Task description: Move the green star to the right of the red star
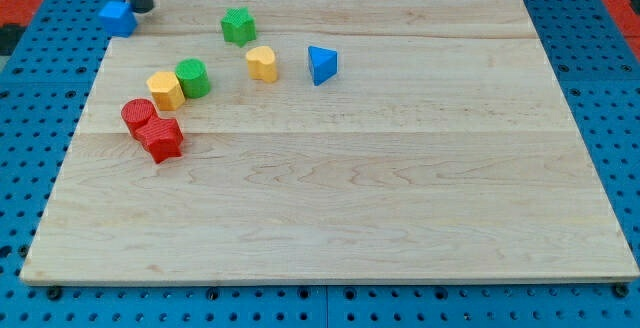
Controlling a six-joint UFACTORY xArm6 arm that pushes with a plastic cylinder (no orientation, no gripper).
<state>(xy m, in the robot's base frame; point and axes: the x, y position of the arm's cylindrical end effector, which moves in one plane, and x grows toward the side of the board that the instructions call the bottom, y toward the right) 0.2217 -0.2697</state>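
Observation:
The green star lies near the view's top, left of centre. The red star lies at the view's left, touching a red round block just above and left of it. My tip stands at the view's top left corner of the board, right beside a blue cube. The tip is well to the left of the green star and far above the red star.
A yellow hexagonal block touches a green cylinder between the two stars. A yellow heart and a blue triangular block lie right of them. The wooden board sits on a blue pegboard.

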